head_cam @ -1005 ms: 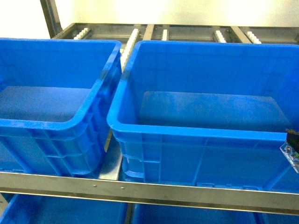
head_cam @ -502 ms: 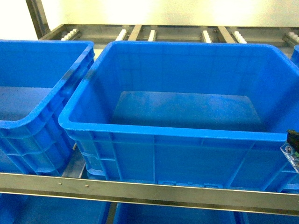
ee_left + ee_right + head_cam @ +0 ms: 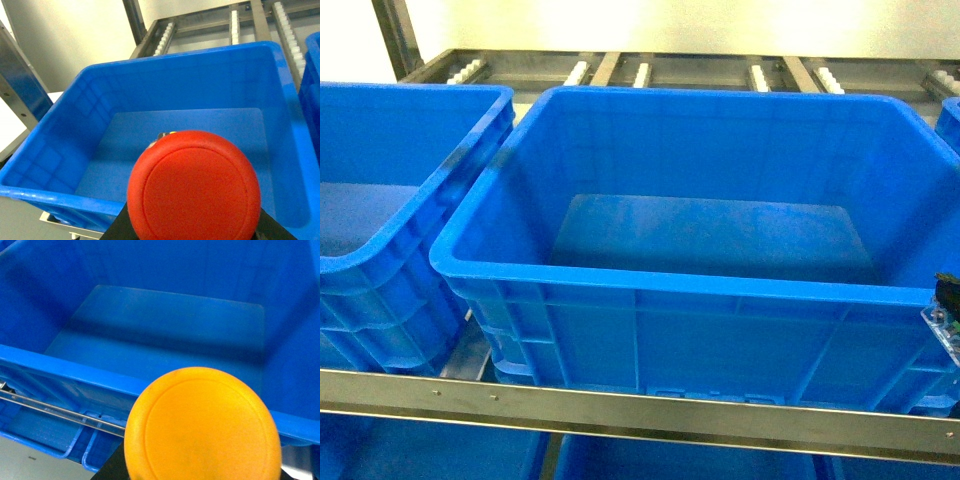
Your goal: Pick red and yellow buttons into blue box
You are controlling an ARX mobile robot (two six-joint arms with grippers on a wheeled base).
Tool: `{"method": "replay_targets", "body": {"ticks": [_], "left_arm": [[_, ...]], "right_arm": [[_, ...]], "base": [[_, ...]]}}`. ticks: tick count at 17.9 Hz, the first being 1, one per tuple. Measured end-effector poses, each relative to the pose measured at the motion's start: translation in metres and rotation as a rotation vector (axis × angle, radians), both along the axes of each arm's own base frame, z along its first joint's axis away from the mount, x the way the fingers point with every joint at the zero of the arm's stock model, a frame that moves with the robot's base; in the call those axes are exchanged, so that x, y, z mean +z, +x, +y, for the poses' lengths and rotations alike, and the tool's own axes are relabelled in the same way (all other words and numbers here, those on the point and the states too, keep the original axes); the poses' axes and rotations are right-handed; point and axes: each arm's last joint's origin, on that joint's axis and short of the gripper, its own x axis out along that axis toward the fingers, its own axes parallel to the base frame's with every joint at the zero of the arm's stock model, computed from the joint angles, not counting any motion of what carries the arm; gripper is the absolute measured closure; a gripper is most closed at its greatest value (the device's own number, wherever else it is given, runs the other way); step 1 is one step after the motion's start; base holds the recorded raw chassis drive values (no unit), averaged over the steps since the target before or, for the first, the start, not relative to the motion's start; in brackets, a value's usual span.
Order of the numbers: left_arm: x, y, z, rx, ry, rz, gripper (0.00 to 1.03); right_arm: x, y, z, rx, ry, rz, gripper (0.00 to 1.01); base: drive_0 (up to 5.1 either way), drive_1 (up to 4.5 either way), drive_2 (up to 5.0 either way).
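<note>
A large deep blue box (image 3: 650,290) fills the middle of the head view, with nothing inside it. The red button (image 3: 194,186) fills the bottom of the left wrist view. My left gripper (image 3: 195,234) is shut on its body, black fingers (image 3: 119,231) showing beside the cap, above the near rim of a blue box (image 3: 55,192). My right gripper (image 3: 200,475) is shut on the yellow button (image 3: 202,426), held just before the near rim of the blue box (image 3: 75,371). A clear-and-black piece (image 3: 944,318) shows at the head view's right edge.
A second blue crate (image 3: 380,270) stands to the left, and the corner of another (image 3: 950,112) shows at far right. A steel shelf rail (image 3: 640,408) runs along the front, with roller tracks (image 3: 642,72) behind. More blue bins (image 3: 430,455) sit on the level below.
The head view has swung right: the crates slid left in the picture, and the big blue box now sits centred. The clear piece at the right edge stays in place.
</note>
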Motion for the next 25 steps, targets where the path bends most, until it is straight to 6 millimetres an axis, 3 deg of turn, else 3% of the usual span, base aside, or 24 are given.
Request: {"method": "replay_targets", "body": {"ticks": [2,4,6,9,13,17,22,25], "left_arm": [[0.0,0.0,0.001,0.007,0.001,-0.001,0.8],[0.0,0.0,0.0,-0.002,0.0,-0.002,0.8],[0.0,0.0,0.0,-0.001,0.0,-0.001,0.8],[0.0,0.0,0.0,0.002,0.0,-0.001,0.8],[0.0,0.0,0.0,0.0,0.0,-0.001,0.8],[0.0,0.0,0.0,0.0,0.0,-0.001,0.8],[0.0,0.0,0.0,-0.001,0.0,-0.001,0.8],[0.0,0.0,0.001,0.005,0.0,-0.001,0.8]], "right_arm": [[0.01,0.004,0.008,0.047,0.007,-0.03,0.75],[0.038,0.02,0.019,0.082,0.034,-0.138,0.75],[0.049,0.033,0.035,0.124,0.034,-0.175,0.75],[0.048,0.053,0.06,0.198,0.015,-0.195,0.75],[0.026,0.109,0.08,0.203,-0.094,-0.194,0.75],[0.002,0.158,0.066,0.122,-0.228,-0.125,0.75],[-0.001,0.195,0.039,0.002,-0.33,-0.136,0.75],[-0.017,0.211,0.01,-0.053,-0.395,-0.051,0.75]], "base": [[0.0,0.0,0.0],[0.0,0.0,0.0],[0.0,0.0,0.0],[0.0,0.0,0.0],[0.0,0.0,0.0],[0.0,0.0,0.0],[0.0,0.0,0.0],[0.0,0.0,0.0]]}}
